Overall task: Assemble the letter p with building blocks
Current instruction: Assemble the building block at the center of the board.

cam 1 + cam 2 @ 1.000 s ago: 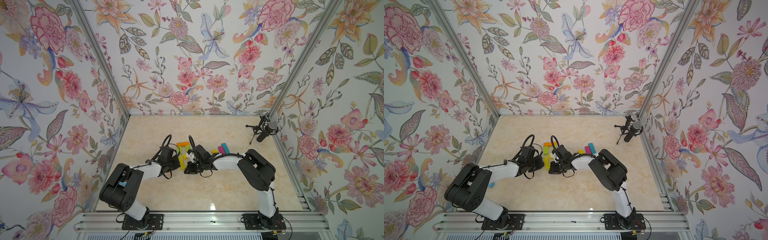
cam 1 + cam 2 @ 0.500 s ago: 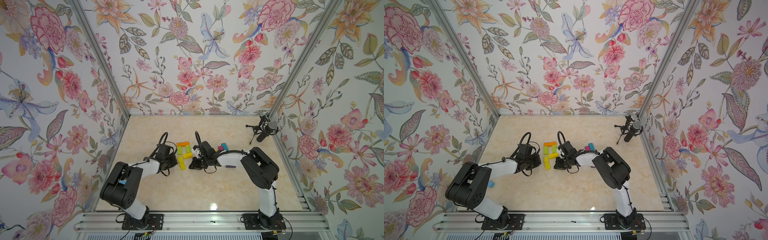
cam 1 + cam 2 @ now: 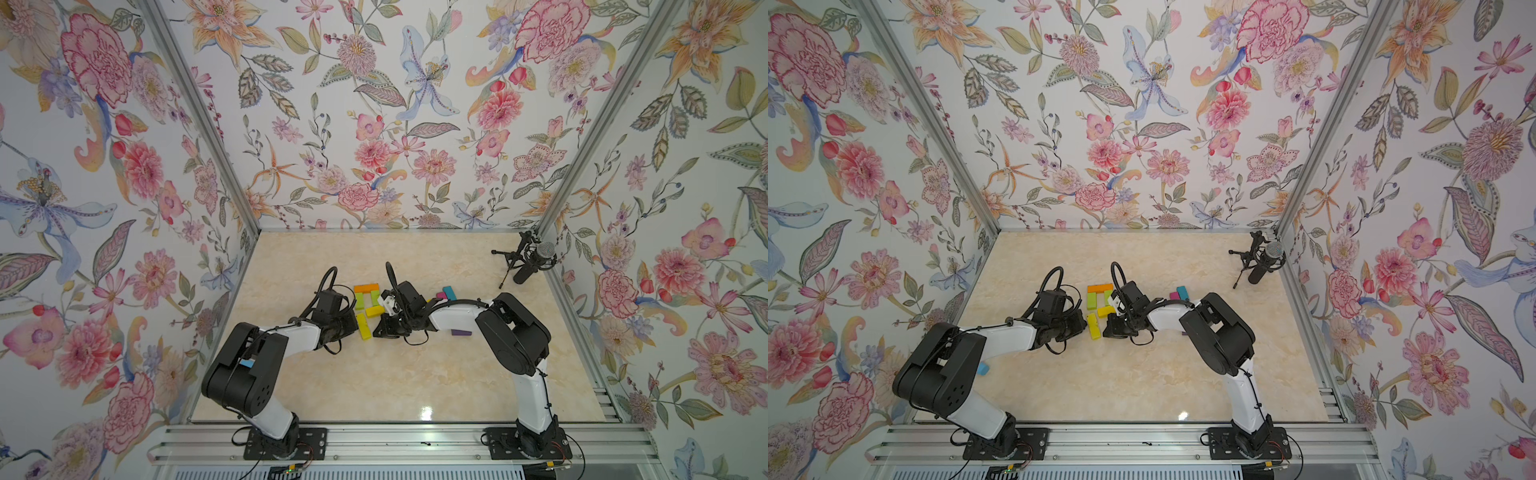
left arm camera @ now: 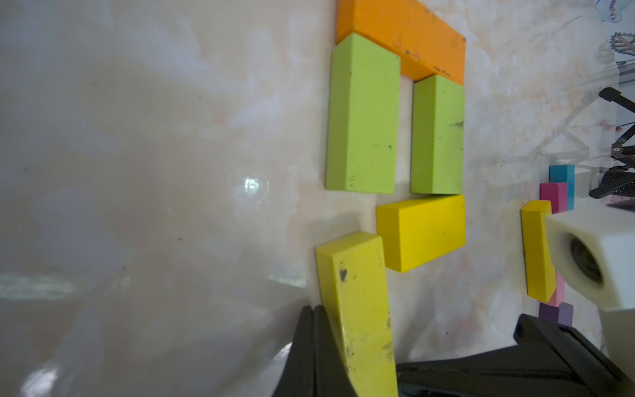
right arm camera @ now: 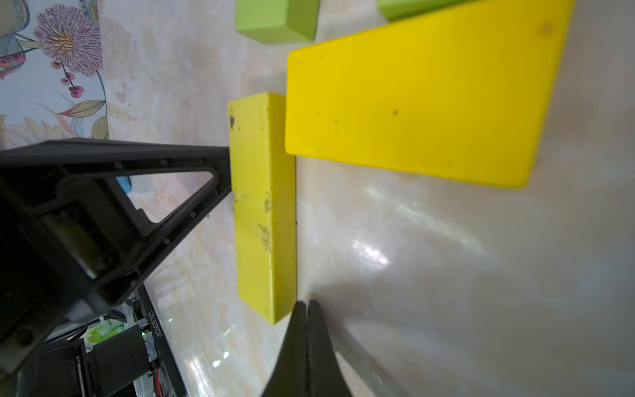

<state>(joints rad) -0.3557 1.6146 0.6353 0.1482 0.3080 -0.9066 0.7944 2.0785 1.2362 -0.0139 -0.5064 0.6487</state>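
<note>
Left wrist view: your left hand (image 4: 313, 312), fingers pressed together and pinching nothing, lies against one long side of the lower yellow block (image 4: 357, 309). In the right wrist view your right hand (image 5: 307, 306), likewise pressed together and empty, sits at that block's near corner on the opposite side. Half a second ago both hands stood further off. They have now closed back in from either side, while the block itself has hardly shifted. It lies flat on the bench (image 4: 137, 172), skewed, its far end touching or nearly touching the yellow crossbar (image 4: 422, 233) rather than lining up under the left lime green block (image 4: 360, 117). The orange cap (image 4: 402, 37) and right lime green block (image 4: 438, 134) sit tight. Judgement: the bowl is done but the stem is not squared, so its near end probably needs a nudge from the right hand's side.
</note>
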